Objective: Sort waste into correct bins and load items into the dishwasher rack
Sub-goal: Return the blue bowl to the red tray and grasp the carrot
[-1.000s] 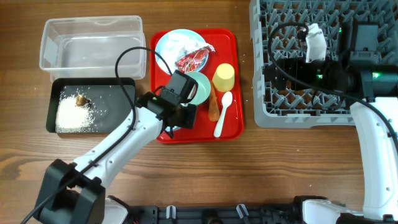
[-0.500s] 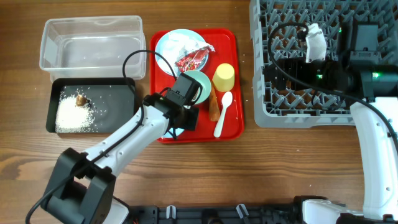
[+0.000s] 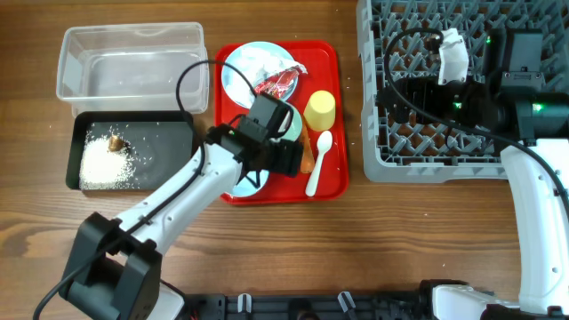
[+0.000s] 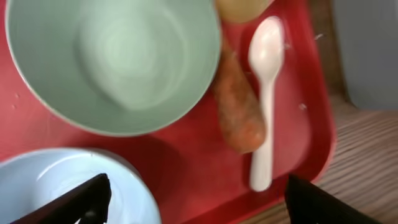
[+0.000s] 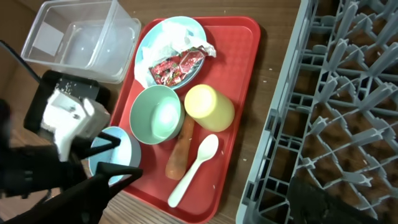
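Held left gripper (image 4: 199, 205) spread wide above flat red plastic tray (image 4: 180, 155), near orange tapered carrot (image 4: 239, 112) lying between pale green-white round bowl (image 4: 112, 62) and white plastic spoon (image 4: 266, 93) (tightly crowded) — risked pinching spoon too, or shoving bowl.

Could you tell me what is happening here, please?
The left gripper hangs open over the light blue bowl, beside the pale green-white bowl, on the flat red serving tray, holding nothing. An orange carrot, white plastic spoon and small yellow cup sit on that tray. White rice grains and a small brown food lump are in the shallow black tray. The right gripper is open above the large grey plastic rack, empty.
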Robot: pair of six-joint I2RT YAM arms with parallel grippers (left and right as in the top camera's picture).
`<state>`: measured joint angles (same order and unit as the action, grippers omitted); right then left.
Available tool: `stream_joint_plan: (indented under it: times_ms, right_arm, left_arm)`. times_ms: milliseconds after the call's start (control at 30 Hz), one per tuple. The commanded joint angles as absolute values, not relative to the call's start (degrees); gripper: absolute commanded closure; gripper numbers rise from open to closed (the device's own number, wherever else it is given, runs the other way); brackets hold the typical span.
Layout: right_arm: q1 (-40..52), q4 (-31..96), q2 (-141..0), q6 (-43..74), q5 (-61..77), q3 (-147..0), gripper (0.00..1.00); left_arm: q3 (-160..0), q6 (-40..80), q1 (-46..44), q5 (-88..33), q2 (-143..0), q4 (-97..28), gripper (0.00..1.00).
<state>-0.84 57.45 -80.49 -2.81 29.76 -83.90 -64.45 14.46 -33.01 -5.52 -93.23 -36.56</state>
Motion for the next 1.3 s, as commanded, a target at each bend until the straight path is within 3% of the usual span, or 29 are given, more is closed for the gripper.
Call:
stream_joint_plan:
  times_ms: [0,133,267,467,733,1033,1267]
  right_arm:
    - [-0.6,56.6,-80.9,-2.3,29.6,-85.0,0.05]
    - [-0.6,56.3,-80.9,-1.3,29.6,-85.0,0.05]
    - [-0.6,56.3,-81.0,-1.3,29.6,-85.0,0.05]
    - [-0.6,56.5,-81.4,-1.5,29.6,-85.0,0.04]
    - [-0.6,57.1,-83.9,-1.5,29.6,-85.0,0.03]
    - [-0.6,58.2,-86.4,-3.0,29.4,-85.0,0.01]
    - [-0.6,58.2,-86.5,-3.0,29.4,-85.0,0.01]
  left_arm:
    - [-68.5,12.3,-33.7,-9.1,-93.1,-36.3,0.07]
    - [-68.5,20.4,-33.8,-10.9,-95.5,-37.3,0.10]
    - [-69.2,24.2,-35.7,-14.4,-99.6,-37.3,0.19]
    - [-74.8,29.4,-39.0,-12.5,-102.2,-40.0,0.23]
    - [-87.4,25.9,-39.4,-11.5,-117.7,-50.5,0.24]
    - [-87.9,29.7,-39.2,-2.0,-118.7,-51.9,0.29]
    - [-87.9,30.1,-38.6,-1.3,-121.4,-49.0,0.41]
